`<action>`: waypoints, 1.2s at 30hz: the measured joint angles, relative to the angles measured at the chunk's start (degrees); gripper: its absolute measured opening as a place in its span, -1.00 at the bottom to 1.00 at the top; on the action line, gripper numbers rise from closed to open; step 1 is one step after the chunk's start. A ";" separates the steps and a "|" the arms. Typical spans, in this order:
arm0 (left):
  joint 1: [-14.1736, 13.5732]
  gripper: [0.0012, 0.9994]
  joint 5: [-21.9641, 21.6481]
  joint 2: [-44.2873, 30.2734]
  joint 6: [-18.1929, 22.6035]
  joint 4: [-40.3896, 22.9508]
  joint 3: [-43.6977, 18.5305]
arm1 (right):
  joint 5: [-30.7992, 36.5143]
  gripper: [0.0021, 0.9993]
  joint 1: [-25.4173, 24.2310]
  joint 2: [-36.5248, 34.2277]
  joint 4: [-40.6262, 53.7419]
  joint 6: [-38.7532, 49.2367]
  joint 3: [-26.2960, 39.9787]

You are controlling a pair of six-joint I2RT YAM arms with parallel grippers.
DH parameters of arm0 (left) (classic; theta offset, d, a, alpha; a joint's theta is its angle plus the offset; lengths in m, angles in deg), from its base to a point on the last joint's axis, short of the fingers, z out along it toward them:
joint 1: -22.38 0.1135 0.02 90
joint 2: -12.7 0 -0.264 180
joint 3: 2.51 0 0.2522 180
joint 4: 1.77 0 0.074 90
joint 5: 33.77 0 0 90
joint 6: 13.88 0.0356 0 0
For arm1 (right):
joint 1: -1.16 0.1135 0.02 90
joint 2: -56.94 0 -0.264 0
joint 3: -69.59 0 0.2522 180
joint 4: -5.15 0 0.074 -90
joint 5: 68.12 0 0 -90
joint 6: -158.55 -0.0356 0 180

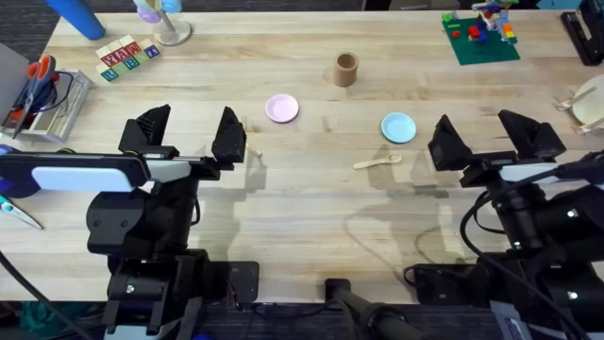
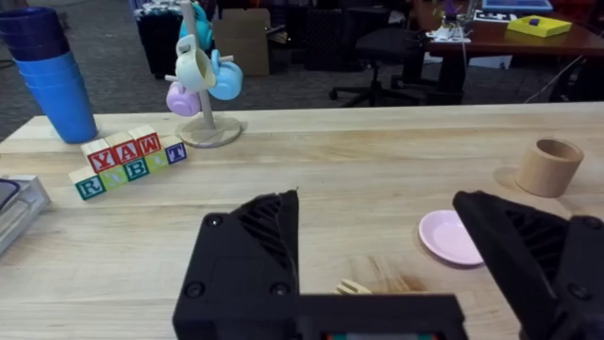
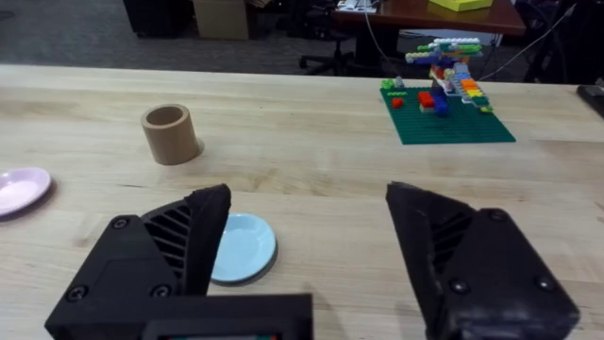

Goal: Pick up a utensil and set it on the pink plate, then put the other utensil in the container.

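Where the overhead camera looks down, a pale wooden counter (image 1: pixel 311 198) holds the pink plate (image 1: pixel 281 109), the brown container (image 1: pixel 346 69) and a blue plate (image 1: pixel 398 127). The spoon (image 1: pixel 377 162) lies flat just beside the blue plate, long way across, bowl toward the right. Both tools, left (image 1: pixel 189 134) and right (image 1: pixel 489 137), are wide open and hold nothing. In the left wrist view, fork (image 2: pixel 353 287) tines peek out, maybe pointing at the far edge, with office chairs behind.
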 joint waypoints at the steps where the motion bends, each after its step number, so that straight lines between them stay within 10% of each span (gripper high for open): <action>1: 0.00 0.99 0.00 0.00 0.00 0.00 0.00 | 0.00 0.99 0.00 0.00 0.00 0.00 0.00; 23: 0.00 0.98 -0.42 0.00 0.37 -1.57 -0.78 | -0.01 0.99 0.00 -0.56 3.38 -0.02 1.51; 36: 0.00 0.98 -0.06 -23.72 0.41 -25.31 -33.98 | -0.97 0.99 0.00 -29.85 38.41 -0.17 40.87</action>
